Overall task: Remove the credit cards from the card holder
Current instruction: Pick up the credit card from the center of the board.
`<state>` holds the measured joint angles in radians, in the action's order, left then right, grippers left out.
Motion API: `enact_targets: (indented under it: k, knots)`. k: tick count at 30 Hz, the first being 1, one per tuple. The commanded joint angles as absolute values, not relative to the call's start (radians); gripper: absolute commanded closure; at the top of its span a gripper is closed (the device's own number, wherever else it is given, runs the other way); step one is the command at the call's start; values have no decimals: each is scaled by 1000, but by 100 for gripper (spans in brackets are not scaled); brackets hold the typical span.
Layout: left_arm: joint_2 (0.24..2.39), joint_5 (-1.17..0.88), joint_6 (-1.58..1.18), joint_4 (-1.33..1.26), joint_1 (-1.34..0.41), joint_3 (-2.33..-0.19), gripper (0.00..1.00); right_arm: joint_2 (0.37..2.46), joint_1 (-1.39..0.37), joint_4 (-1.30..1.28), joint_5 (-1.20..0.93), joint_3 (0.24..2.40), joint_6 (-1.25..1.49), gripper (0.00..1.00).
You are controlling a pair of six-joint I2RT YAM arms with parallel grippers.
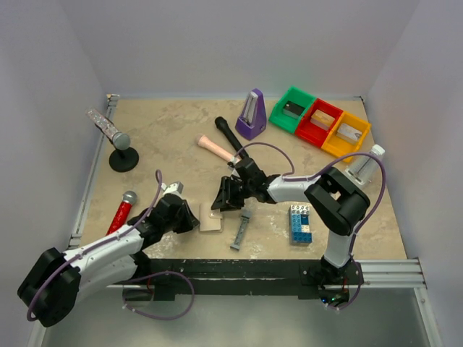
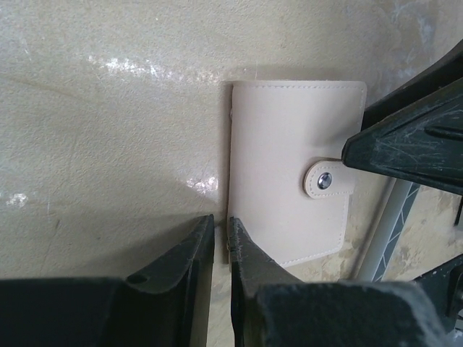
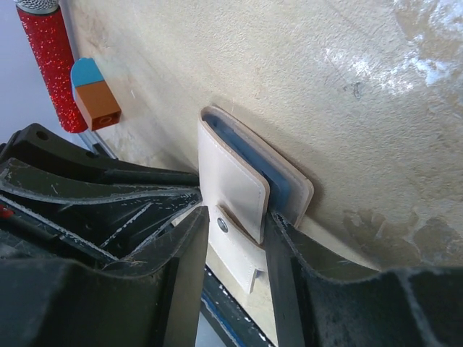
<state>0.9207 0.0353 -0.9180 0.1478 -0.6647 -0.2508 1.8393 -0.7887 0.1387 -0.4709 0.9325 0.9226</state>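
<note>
Status, near to far, all positions relative to the card holder point(image 2: 289, 166):

- The holder lies flat on the worktop point(image 1: 166, 137), near the front edge and roughly between the two arms. Cream cover up, snap tab fastened.
- The right wrist view shows a blue layer at the holder's edge (can't tell lining from contents).
- Left pincer point(image 2: 221, 228) comes in from the holder's near-left. Fingers closed down to a slit, tips right at the holder's near-left corner. Can't tell if they press on it.
- Grey bar point(image 1: 242, 228) is just right of the holder, angled, apart from it.
- Toy brick stack point(image 1: 300, 223) is further right, past the bar.
- Red glitter microphone point(image 1: 121, 211) is well to the left, beyond the left arm.
- Right pincer point(image 3: 237, 217) reaches in from the far-right. Fingers spread, straddling the snap-tab side. One finger is over the cover by the snap, the other is off the holder's edge. Contact looks likely on one finger, but a squeeze can't be confirmed.
- Behind the holder: a pink-handled tool point(image 1: 217, 148).
- Far left: a second microphone point(image 1: 108, 130) on a round black base.
- Far right: a purple metronome point(image 1: 251, 116), then green point(image 1: 283, 103), red point(image 1: 309, 131) and yellow point(image 1: 334, 146) bins in a row.
- A white bottle point(image 1: 365, 165) is on the right, nearer than the bins.
</note>
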Motion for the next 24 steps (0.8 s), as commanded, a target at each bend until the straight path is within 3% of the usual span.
enact_targets:
  k: [1, 3, 12, 17, 24]
  knots:
    - [954, 28, -885, 149, -670, -261, 82, 1835, -793, 192, -531, 925, 913, 61]
    - [951, 29, -885, 150, -670, -262, 82, 1835, -793, 192, -531, 922, 913, 64]
    - [920, 46, -887, 179, -670, -258, 82, 1813, -790, 215, -540, 894, 922, 100]
    - [865, 81, -888, 233, -669, -270, 82, 1741, -782, 174, -522, 867, 885, 100]
    - [684, 173, -894, 359, -669, -331, 69, 1524, -775, -50, -459, 880, 727, 100]
